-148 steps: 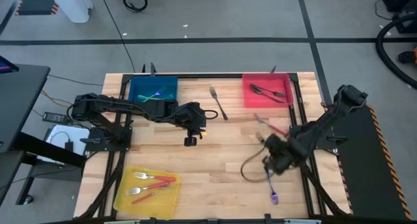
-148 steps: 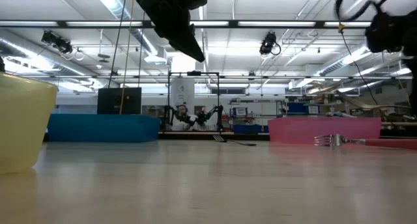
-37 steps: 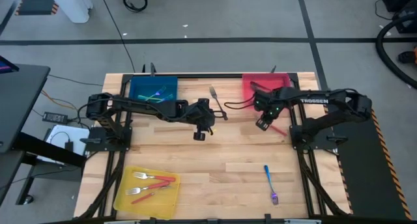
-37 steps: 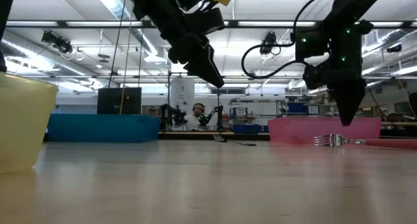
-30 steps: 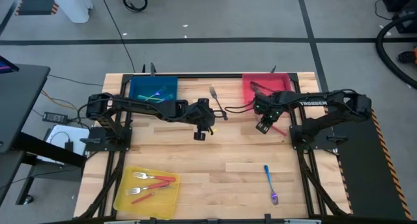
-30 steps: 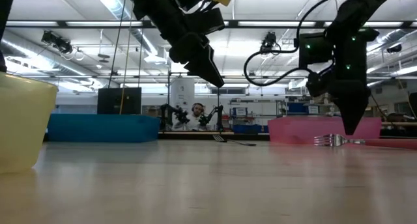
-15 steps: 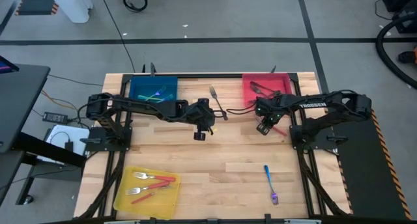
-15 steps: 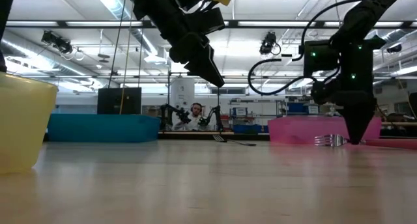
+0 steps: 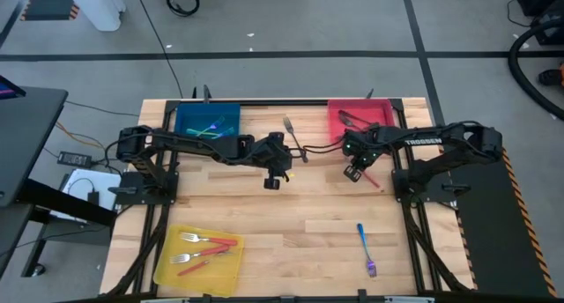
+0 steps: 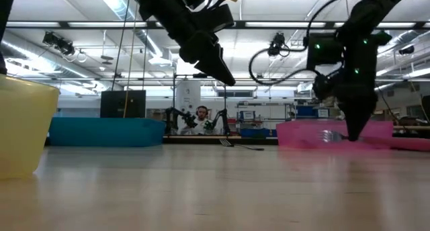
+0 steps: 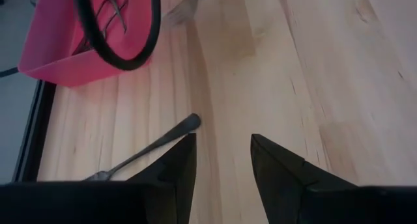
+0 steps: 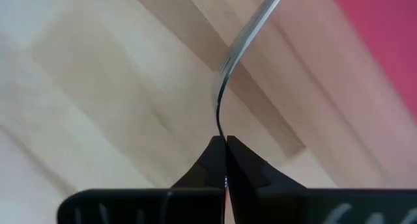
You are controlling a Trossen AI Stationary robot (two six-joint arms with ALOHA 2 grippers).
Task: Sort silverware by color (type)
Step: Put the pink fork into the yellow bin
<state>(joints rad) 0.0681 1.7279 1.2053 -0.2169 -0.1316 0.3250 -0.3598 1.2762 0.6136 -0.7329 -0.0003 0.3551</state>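
The right end effector (image 9: 352, 173) is over the counter (image 9: 300, 206), just in front of the red tray (image 9: 361, 122). Its two fingers are pinched tight on a red-handled fork (image 12: 244, 35). In the right wrist view the thin silver neck of the fork sits between the fingertips. In the low view the fork (image 10: 332, 135) hangs a little above the wood, with its silver head sticking out to the side.

The left end effector (image 11: 219, 160) hangs over the middle of the counter, near the back. Its fingers are spread apart and hold nothing. A dark fork (image 9: 293, 137) lies flat on the wood just beside it, between the blue tray (image 9: 208, 122) and the red tray. In the left wrist view the end of this fork's handle (image 11: 189, 124) is close to one finger but not touching it.

A blue-purple fork (image 9: 365, 248) lies alone on the counter, near the front right. The yellow tray (image 9: 199, 257) at the front left holds some red-handled forks. The blue tray holds shiny blue-green ones. The red tray holds dark ones.
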